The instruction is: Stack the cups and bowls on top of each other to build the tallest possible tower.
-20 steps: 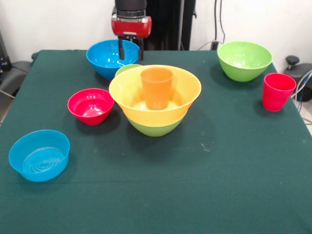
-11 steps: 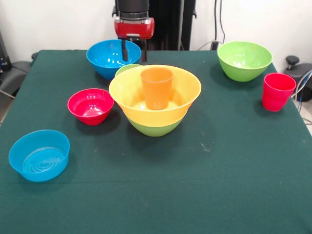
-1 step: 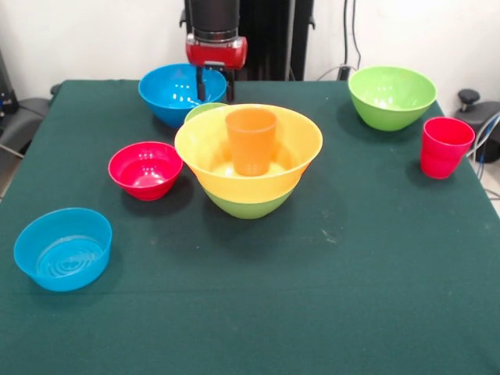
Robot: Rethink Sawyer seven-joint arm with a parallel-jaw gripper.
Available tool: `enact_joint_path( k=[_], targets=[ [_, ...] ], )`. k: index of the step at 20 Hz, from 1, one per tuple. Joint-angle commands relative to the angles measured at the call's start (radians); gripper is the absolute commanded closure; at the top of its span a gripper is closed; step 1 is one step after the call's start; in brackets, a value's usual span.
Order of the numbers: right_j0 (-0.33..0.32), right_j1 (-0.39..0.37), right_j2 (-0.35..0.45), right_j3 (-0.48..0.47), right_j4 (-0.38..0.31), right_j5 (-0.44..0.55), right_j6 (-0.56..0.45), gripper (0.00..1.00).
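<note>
My gripper (image 3: 215,87) hangs at the far side of the table, open, its two fingers astride the right rim of the big blue bowl (image 3: 173,92); one finger is inside the bowl, the other outside. In the middle, the wide yellow bowl (image 3: 211,148) sits nested in a big green bowl (image 3: 246,206), and the orange cup (image 3: 251,141) stands upright inside it. The rim of a small green bowl (image 3: 203,110) peeks out behind this stack. Standing alone are the small red bowl (image 3: 145,169), the small blue bowl (image 3: 62,248), another big green bowl (image 3: 391,96) and the red cup (image 3: 445,147).
The dark green tablecloth (image 3: 328,297) covers the whole table. Black equipment and cables (image 3: 476,109) sit just off the table's right edge. A dark object (image 3: 19,117) lies beyond the left edge.
The gripper has come down a little and shifted slightly right, so its fingers now sit lower over the big blue bowl's rim. Bowls and cups have not moved.
</note>
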State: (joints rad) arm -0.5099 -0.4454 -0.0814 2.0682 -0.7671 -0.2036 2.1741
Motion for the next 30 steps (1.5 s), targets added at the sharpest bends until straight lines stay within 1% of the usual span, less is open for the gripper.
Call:
enact_joint_path(
  k=[1, 2, 3, 5, 6, 7, 9, 10, 13, 14, 15, 16, 17, 21, 23, 26, 28, 30],
  targets=[
    [0.088, 0.173, -0.05, -0.139, 0.065, -0.056, 0.098, 0.0],
    [0.084, 0.18, -0.052, -0.137, 0.073, -0.062, 0.105, 0.0],
    [0.077, 0.171, -0.044, -0.132, 0.073, -0.051, 0.104, 0.0],
    [0.083, 0.171, -0.055, -0.125, 0.09, -0.05, 0.111, 0.0],
    [0.07, 0.168, -0.044, -0.12, 0.088, -0.043, 0.11, 0.0],
    [0.059, 0.16, -0.034, -0.111, 0.093, -0.033, 0.104, 1.0],
    [0.056, 0.156, -0.03, -0.101, 0.1, -0.025, 0.11, 1.0],
    [0.051, 0.144, -0.016, -0.089, 0.109, -0.002, 0.113, 1.0],
    [0.067, 0.11, -0.007, -0.047, 0.144, 0.001, 0.134, 1.0],
    [0.082, 0.083, -0.008, -0.033, 0.159, 0.005, 0.139, 1.0],
    [0.084, 0.07, -0.003, -0.025, 0.165, 0.01, 0.139, 1.0],
    [0.08, 0.049, 0.011, -0.016, 0.169, 0.029, 0.134, 1.0],
    [0.062, 0.015, 0.035, -0.002, 0.173, 0.059, 0.127, 1.0],
    [0.032, -0.062, 0.079, 0.037, 0.191, 0.123, 0.107, 1.0],
    [0.004, -0.121, 0.118, 0.058, 0.208, 0.186, 0.087, 1.0],
    [-0.023, -0.273, 0.171, 0.108, 0.261, 0.329, 0.036, 1.0],
    [-0.038, -0.331, 0.198, 0.121, 0.29, 0.398, 0.008, 1.0],
    [-0.042, -0.359, 0.207, 0.13, 0.309, 0.428, 0.003, 1.0]
  ],
)
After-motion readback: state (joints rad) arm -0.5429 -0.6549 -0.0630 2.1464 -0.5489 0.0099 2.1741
